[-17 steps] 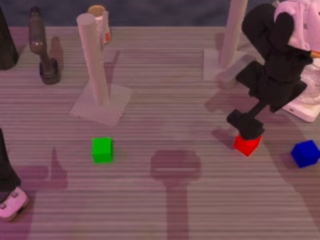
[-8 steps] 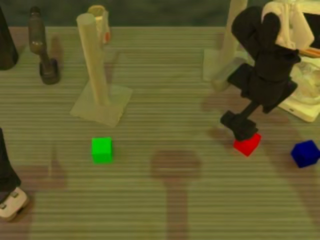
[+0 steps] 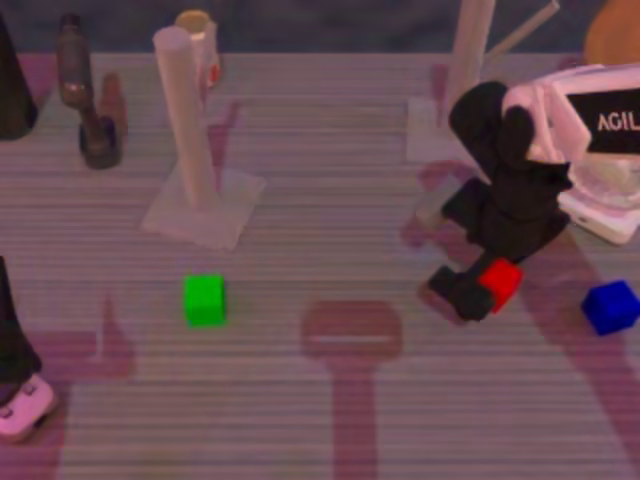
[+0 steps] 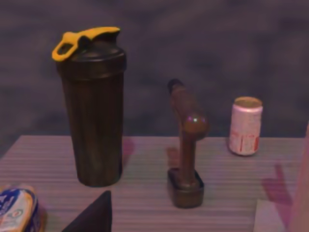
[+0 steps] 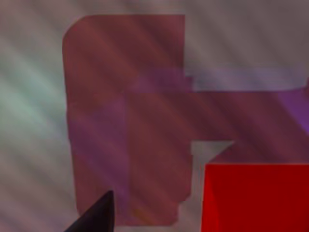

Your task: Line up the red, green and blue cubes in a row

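The red cube [image 3: 501, 282] rests on the table at the right, with my right gripper [image 3: 484, 290] open at it and tilted. In the right wrist view the red cube [image 5: 256, 198] fills the lower corner beside one dark fingertip [image 5: 99, 215]; the other finger is hidden. The blue cube [image 3: 610, 306] rests on the table to the right of the red one. Far off at the left-centre sits the green cube [image 3: 204, 300]. My left gripper [image 3: 22, 408] stays parked at the table's left edge; only one dark fingertip [image 4: 94, 215] shows in its wrist view.
A tall post on a flat base [image 3: 188, 130] stands behind the green cube. A second post [image 3: 465, 70] rises at the back right. A brown handled tool [image 3: 85, 100], a dark shaker [image 4: 92, 106] and a can [image 4: 245, 124] stand at the back left. A white object [image 3: 610, 205] lies at the right edge.
My right gripper came down onto the red cube, then swung left and tilted; the cube has not moved. Green and blue cubes have not moved.
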Robot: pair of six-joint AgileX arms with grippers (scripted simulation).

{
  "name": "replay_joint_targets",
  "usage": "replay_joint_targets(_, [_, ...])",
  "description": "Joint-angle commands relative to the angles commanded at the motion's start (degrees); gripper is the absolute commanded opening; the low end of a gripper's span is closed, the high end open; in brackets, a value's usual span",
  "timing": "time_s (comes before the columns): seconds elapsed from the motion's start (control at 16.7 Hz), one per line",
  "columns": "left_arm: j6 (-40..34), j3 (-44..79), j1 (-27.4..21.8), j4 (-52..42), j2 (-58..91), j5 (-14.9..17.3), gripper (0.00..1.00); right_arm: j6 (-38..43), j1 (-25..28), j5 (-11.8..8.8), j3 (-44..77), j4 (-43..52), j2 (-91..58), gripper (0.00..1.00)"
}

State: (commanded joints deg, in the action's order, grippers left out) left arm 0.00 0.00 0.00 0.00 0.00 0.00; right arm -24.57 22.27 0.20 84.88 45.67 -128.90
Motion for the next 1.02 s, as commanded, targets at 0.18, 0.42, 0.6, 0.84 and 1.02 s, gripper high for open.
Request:
replay_joint_targets(0.18, [0.00, 0.00, 0.00, 0.00, 0.00, 0.00, 1.00, 0.01, 0.04, 0.01, -0.77, -1.32, -0.85, 1.00])
replay_joint_targets(0.42, [0.00, 0.00, 0.00, 0.00, 0.00, 0.00, 1.00, 0.01, 0.04, 0.01, -0.77, -1.32, -0.85, 0.85])
replay_joint_targets(0.6, [0.00, 0.00, 0.00, 0.00, 0.00, 0.00, 1.00, 0.01, 0.04, 0.01, -0.77, -1.32, -0.85, 0.62])
replay_joint_targets(0.84, [0.00, 0.00, 0.00, 0.00, 0.00, 0.00, 1.00, 0.01, 0.04, 0.01, -0.77, -1.32, -0.85, 0.32])
replay_joint_targets(1.02, [0.00, 0.00, 0.00, 0.00, 0.00, 0.00, 1.00, 0.01, 0.04, 0.01, -0.77, -1.32, -0.85, 0.10])
